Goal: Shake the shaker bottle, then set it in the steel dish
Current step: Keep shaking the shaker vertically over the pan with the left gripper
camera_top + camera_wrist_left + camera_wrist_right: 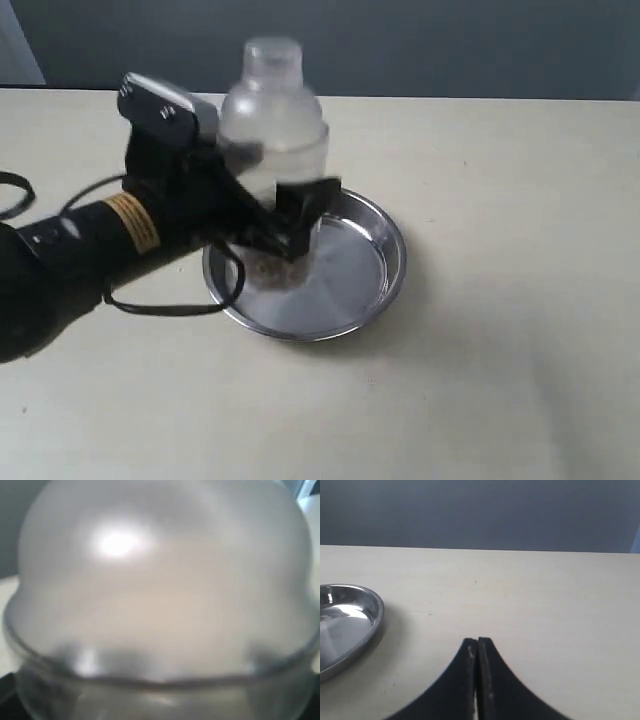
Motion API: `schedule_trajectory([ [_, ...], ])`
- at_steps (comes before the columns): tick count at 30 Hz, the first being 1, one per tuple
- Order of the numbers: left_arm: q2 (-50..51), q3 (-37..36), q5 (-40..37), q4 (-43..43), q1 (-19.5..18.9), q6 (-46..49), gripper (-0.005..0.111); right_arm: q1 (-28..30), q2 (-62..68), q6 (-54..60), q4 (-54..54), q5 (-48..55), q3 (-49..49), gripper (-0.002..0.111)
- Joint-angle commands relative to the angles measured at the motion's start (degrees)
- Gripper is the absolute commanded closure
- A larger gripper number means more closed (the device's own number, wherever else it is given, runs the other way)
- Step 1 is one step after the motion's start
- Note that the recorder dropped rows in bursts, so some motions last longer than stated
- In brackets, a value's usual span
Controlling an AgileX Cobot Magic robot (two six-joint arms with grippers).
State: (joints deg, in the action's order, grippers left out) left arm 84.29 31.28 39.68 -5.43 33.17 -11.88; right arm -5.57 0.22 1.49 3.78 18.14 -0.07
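The shaker bottle [272, 130] is upright over the left part of the steel dish [392, 262], its small cap on top and brown granules [268, 268] gathered at its base. Whether its bottom touches the dish floor or hangs above it cannot be told. The left arm [90, 240] reaches in from the left, and the left jaws are closed around the bottle's lower body, with one black finger [305, 205] pressed to its right side and the other hidden behind the frosted plastic. In the left wrist view the bottle's domed shoulder [160, 595] fills nearly everything, blurred and pale. The dish rests on the pale tabletop [500, 330], somewhat left of the middle. In the right wrist view the right jaws are pressed tight together with nothing between them, well above bare tabletop [530, 595], well to the right of the dish [350, 625].
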Motion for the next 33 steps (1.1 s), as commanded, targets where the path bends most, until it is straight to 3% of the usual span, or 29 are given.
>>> schedule_trajectory([
  [1,-9.5,6.3,4.1,-1.6,0.3,3.4,0.107,-0.2,-0.2,0.0,-0.1,-0.7,0.1,0.109],
  [3,-4.8,5.5,-6.9,6.7,-0.3,7.8,0.107,-0.2,-0.2,0.0,-0.1,-0.7,0.1,0.109],
  [5,-0.3,3.8,-7.5,12.0,-1.0,6.8,0.107,-0.2,-0.2,0.0,-0.1,-0.7,0.1,0.109],
  [7,-0.4,3.7,-3.2,7.8,-0.9,1.5,0.107,-0.2,-0.2,0.0,-0.1,-0.7,0.1,0.109],
  [9,-3.6,4.7,9.2,-3.7,-0.9,-6.3,0.107,-0.2,-0.2,0.0,-0.1,-0.6,0.1,0.109],
  [11,-7.2,7.3,16.0,-9.1,-0.9,-8.8,0.107,-0.2,-0.2,0.0,-0.1,-0.6,0.1,0.109],
  [12,-9.1,8.6,13.6,-10.7,-0.9,-7.6,0.107,-0.2,-0.2,0.0,-0.1,-0.6,0.1,0.109],
  [15,-6.7,8.4,-7.5,-9.4,-0.9,-3.8,0.107,-0.2,-0.2,0.0,-0.1,-0.6,0.1,0.109],
  [17,-0.3,5.3,-10.7,-3.9,-1.4,-3.0,0.107,-0.2,-0.2,0.0,-0.1,-0.6,0.1,0.109],
  [19,2.7,3.6,-6.1,-3.2,-1.7,-5.8,0.107,-0.2,-0.2,0.0,-0.1,-0.6,0.1,0.109],
  [23,-2.7,5.4,16.7,-14.0,-1.6,-11.5,0.107,-0.2,-0.2,0.0,-0.1,-0.6,0.1,0.109],
  [25,-5.1,7.3,9.6,-13.3,-1.6,-6.3,0.107,-0.2,-0.2,0.0,-0.1,-0.6,0.1,0.109],
  [27,-2.6,7.0,-2.3,-6.2,-1.6,-2.2,0.107,-0.2,-0.2,0.0,-0.1,-0.7,0.1,0.109],
  [29,2.8,5.2,-6.5,0.9,-1.9,-0.7,0.107,-0.2,-0.2,0.0,-0.1,-0.7,0.1,0.109],
  [33,-0.7,5.7,16.8,-10.1,-2.2,-7.7,0.107,-0.2,-0.2,0.0,-0.1,-0.7,0.1,0.109],
])
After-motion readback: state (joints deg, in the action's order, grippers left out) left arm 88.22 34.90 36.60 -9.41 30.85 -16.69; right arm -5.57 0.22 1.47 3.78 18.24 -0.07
